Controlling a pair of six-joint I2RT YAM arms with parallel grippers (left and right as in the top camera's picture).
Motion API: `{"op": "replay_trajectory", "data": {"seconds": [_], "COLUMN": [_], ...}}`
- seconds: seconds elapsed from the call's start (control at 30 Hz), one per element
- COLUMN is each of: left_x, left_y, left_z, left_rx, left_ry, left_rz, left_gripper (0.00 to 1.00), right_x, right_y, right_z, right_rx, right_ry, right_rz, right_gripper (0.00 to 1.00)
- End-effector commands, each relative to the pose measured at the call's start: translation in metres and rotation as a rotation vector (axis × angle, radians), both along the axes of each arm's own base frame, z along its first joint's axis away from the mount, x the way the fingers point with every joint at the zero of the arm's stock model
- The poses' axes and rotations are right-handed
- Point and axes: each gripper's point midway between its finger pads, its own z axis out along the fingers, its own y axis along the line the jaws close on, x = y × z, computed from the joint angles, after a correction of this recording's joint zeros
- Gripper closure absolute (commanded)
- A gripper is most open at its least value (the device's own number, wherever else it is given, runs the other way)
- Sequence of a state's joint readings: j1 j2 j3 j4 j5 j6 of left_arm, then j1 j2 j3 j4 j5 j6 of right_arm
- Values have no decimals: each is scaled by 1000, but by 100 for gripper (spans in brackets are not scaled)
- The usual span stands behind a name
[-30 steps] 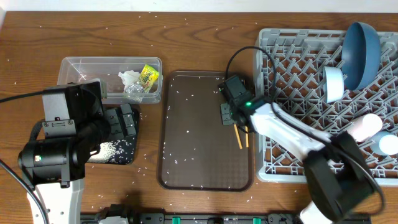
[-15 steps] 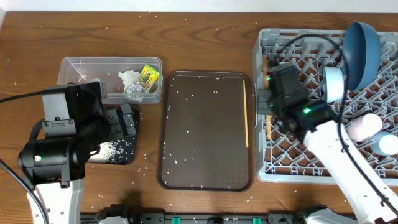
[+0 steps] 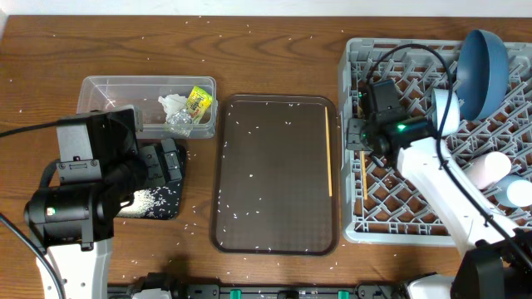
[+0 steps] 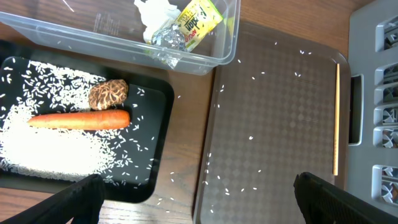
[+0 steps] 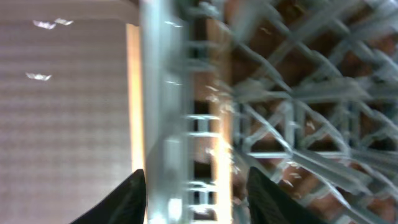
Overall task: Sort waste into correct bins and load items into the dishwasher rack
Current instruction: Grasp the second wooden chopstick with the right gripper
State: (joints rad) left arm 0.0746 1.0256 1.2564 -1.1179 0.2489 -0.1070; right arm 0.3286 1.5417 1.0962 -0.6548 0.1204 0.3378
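My right gripper [image 3: 362,139] [image 5: 196,199] is open over the left wall of the grey dishwasher rack [image 3: 416,234]. One wooden chopstick [image 3: 363,176] [image 5: 221,93] lies just inside that wall. The other chopstick [image 3: 329,158] [image 4: 336,118] lies along the right edge of the brown tray [image 3: 274,183]. The blue plate [image 3: 482,71], bowl [image 3: 446,112], pink cup [image 3: 489,170] and light-blue cup [image 3: 519,193] sit in the rack. My left gripper [image 4: 199,208] is open and empty near the black tray [image 4: 155,124], which holds the carrot [image 4: 81,118], the brown lump [image 4: 108,94] and rice [image 4: 50,152].
The clear tub [image 3: 100,91] at the back left holds the crumpled wrapper [image 4: 163,38] and the yellow-green packet [image 4: 198,20]. Rice grains are scattered over the brown tray and the wooden table.
My right gripper moved from the brown tray to the rack's left wall with one chopstick, which now lies inside the rack. The other chopstick stayed on the tray. The left arm is still.
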Motion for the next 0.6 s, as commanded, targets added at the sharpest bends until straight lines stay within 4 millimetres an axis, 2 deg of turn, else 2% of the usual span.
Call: {"op": "replay_trajectory", "data": {"seconds": [0.0,0.1,0.2,0.37,0.57], "left_x": [1,1,1,1,1], "left_y": [-1,-1,-1,-1,-1], "left_z": [2,2,2,2,2], "left_rx": [4,4,4,4,4], "left_ry": [-7,-7,-7,-7,-7], "left_rz": [-12,-12,-12,-12,-12], "left_gripper": [2,2,2,2,2], "right_x": [-9,-18,-25,-21,-9], "right_y": [41,69,85,86,83], "right_z": [23,31,20,-25,-77], "right_rx": [46,52,17,-69,-103], "right_ry": [-67,-98,-86,-31,36], "right_rz": [133,208,205,83,52], "right_gripper": [51,55,62,66,66]}}
